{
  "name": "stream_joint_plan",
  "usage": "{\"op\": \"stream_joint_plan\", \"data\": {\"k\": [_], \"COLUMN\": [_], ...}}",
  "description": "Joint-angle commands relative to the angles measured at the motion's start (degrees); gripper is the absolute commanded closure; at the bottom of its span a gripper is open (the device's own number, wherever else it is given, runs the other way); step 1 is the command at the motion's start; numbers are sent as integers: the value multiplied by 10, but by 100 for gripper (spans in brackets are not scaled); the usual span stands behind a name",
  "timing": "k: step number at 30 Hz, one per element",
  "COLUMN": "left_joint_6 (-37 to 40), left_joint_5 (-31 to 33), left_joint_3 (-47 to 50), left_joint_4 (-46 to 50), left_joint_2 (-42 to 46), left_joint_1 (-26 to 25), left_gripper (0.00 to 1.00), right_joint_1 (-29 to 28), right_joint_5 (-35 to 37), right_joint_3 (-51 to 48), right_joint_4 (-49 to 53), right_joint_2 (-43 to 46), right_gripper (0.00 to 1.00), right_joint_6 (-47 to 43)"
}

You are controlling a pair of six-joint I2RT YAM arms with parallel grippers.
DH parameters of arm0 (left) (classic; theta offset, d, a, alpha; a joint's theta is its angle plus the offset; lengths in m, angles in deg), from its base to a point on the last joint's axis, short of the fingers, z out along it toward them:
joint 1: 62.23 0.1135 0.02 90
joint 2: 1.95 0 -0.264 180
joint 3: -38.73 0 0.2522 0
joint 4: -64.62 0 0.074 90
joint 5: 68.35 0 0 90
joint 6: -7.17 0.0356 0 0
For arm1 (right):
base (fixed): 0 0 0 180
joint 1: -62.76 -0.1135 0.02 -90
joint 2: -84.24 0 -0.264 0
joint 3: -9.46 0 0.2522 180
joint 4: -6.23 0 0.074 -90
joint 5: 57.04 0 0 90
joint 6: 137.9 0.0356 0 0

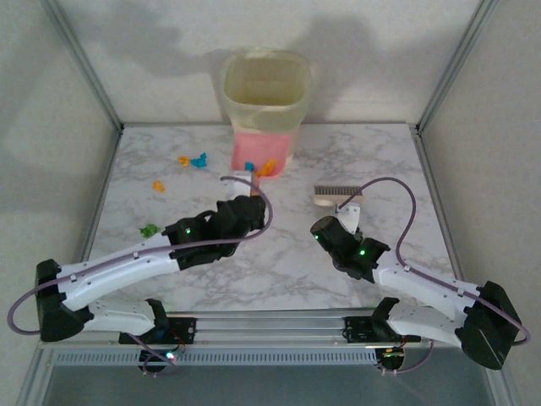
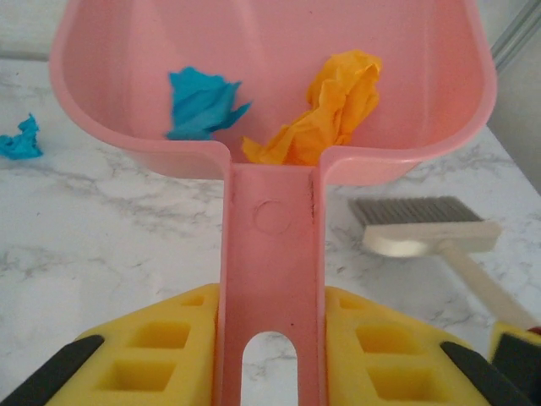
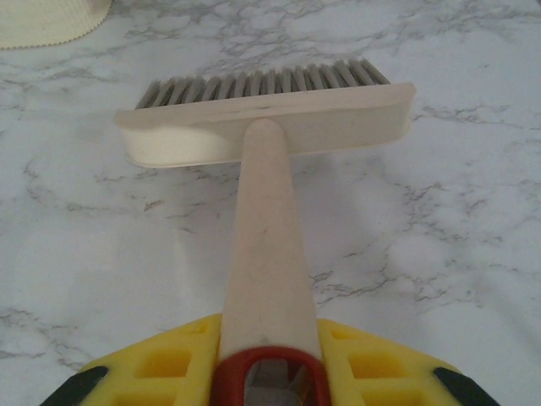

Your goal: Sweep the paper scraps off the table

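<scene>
Paper scraps point(image 1: 199, 160) lie partly in a pan and partly loose on the table point(image 1: 287, 254).

Left gripper point(image 2: 270, 355): jaws closed on the flat handle of the pink dustpan point(image 2: 423, 101), a yellow pad pressed against each side. In its wrist view the handle runs straight up from the bottom centre of the frame, and the pan spreads across the top with its mouth facing away.

Right gripper point(image 3: 270, 364): jaws clamped on the pale handle of the brush point(image 3: 270, 127) at its red-capped end. The handle runs up the middle of the frame, the head lies crosswise, and the bristles point toward the top edge. I cannot tell whether the bristles touch the marble.

Containers:
- Dustpan holds a blue scrap point(image 2: 203, 101) left of centre.
- It also holds an orange scrap point(image 2: 334, 110) right of centre, against the back wall by the handle root. This piece is elongated and slants from lower left to upper right.
- Cream bin point(image 1: 266, 89) stands at the far edge, upper centre of the top view. The pan is held up above the table in front of it. Its contents are not visible.

Loose scraps, top view, all left of the pan:
- blue cluster with an orange bit point(image 1: 183, 159) beside it
- a second orange piece point(image 1: 158, 185) lower left of those
- a green scrap point(image 1: 150, 229) at middle left, near the left arm

These are crumpled, with no clear long axis. Together they string diagonally from upper centre toward the left edge. The brush head sits right of centre, well apart from them.
</scene>
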Motion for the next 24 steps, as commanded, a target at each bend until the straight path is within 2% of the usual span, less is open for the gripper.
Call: {"op": "stream_joint_plan", "data": {"k": [1,7,13,17,21,24], "left_joint_6": [-7,-6,-36,-83,-142,-199], "left_joint_5": [-27,-141,-305,-453,-567,-625], "left_joint_3": [-80,-234,-369,-427,-506,-525], "left_joint_4": [71,106,110,68,46,1], "left_joint_2": [-45,-122,-195,-242,-307,-337], "left_joint_1": [19,75,162,217,264,293], "left_gripper": [100,100,100,100,100,100], "right_joint_1": [4,6,6,7,7,8], "right_joint_5": [4,1,-6,-6,-7,-7], "right_joint_3": [22,14,17,19,21,21], "right_joint_4": [-17,-26,-25,-24,-23,-23], "right_joint_2": [4,15,11,11,11,11], "right_gripper": [100,100,100,100,100,100], "right_joint_6": [5,-2,-10,-13,-17,-19]}}
